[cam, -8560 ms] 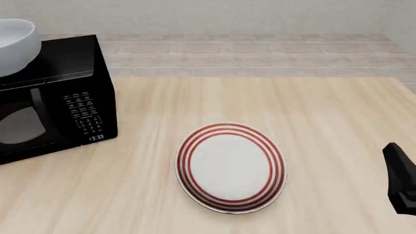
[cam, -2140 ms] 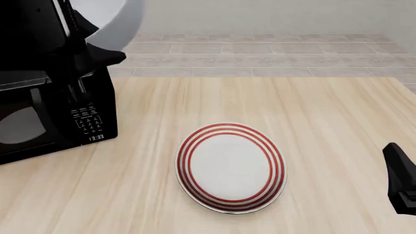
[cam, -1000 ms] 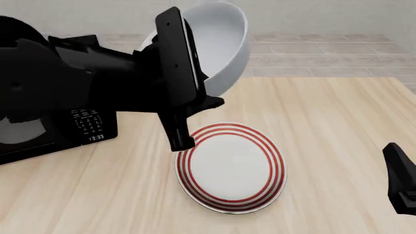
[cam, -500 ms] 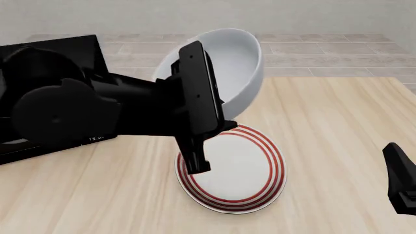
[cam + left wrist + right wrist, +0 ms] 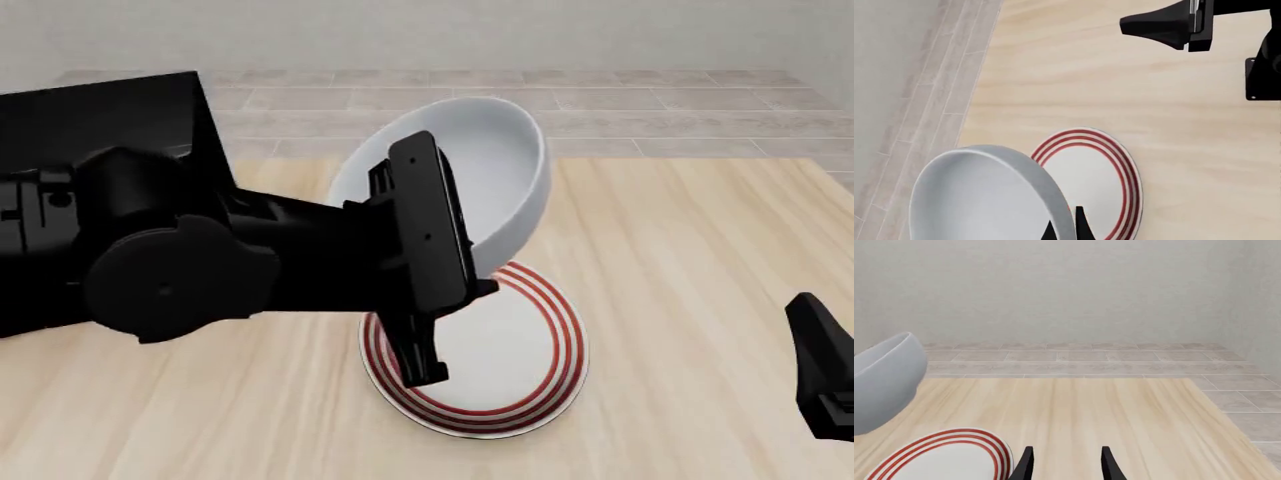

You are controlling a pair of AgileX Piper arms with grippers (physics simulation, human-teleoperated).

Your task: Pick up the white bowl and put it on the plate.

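white bowl (image 5: 494, 170) tilted over plate (image 5: 547, 345) | L arm hides plate's left

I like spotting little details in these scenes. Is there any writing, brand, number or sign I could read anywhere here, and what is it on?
None can be read.
The white bowl held by the left tool: plain, no text.
The plate: only red rings, no lettering.
The black box at the table's left: the arm covers its front, so any label is hidden.
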